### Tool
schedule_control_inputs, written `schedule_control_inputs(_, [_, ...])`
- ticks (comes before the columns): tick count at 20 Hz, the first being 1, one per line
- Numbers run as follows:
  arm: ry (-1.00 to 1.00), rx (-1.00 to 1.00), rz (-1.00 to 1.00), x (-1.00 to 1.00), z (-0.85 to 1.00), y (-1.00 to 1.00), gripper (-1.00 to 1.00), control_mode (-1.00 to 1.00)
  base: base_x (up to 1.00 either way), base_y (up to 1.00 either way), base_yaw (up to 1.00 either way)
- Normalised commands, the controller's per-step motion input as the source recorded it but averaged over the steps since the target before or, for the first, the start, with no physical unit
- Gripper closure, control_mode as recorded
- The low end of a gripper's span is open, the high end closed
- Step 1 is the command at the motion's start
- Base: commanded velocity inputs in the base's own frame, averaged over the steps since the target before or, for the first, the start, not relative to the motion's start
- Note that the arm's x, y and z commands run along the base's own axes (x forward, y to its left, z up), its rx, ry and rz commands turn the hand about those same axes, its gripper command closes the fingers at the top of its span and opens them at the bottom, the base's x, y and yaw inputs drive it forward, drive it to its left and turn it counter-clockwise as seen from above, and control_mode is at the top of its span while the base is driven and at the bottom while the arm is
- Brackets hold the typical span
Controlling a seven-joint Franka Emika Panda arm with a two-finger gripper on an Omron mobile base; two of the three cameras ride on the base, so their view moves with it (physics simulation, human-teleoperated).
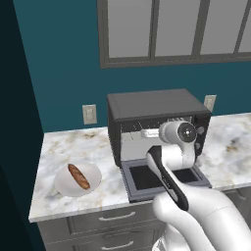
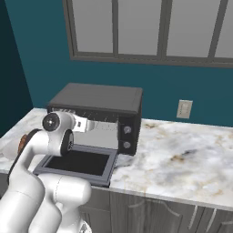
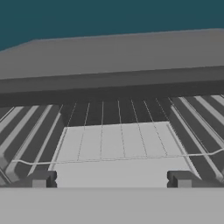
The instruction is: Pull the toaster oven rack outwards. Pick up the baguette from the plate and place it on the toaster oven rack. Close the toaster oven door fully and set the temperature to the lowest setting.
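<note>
The toaster oven (image 1: 158,126) stands on the marble worktop (image 1: 68,147) against the teal wall, its toaster oven door (image 1: 164,178) dropped flat toward the worktop's front edge, dark glass pane facing up. On the oven's right-hand panel, two small round knobs (image 2: 127,137) sit one above the other.

The white arm reaches into the oven's mouth, its wrist just in front of the opening above the lowered door. In the hand view, the end effector (image 3: 111,179) has its two dark fingertips (image 3: 40,179) spread wide, with nothing between them. Just ahead of the tips lies the toaster oven rack (image 3: 116,144), a light-grey wire shelf with thin bars running away from the camera and a cross wire close to the fingertips. The fingertips are at the rack's front edge; contact cannot be made out. The oven's ribbed side walls rise at either side, and its dark upper edge spans the top.

The baguette (image 1: 78,176) lies diagonally on the white plate (image 1: 65,185), which rests on the worktop to the left of the oven, well apart from it.
</note>
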Motion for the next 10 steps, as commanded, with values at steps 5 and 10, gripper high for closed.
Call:
schedule_control_inputs(5, [0.00, 0.00, 0.00, 0.07, -0.31, 0.00, -1.00, -1.00, 0.00, 0.00, 0.00])
schedule_control_inputs(10, [0.00, 0.00, 0.00, 0.00, -0.45, 0.00, -1.00, -1.00, 0.00, 0.00, 0.00])
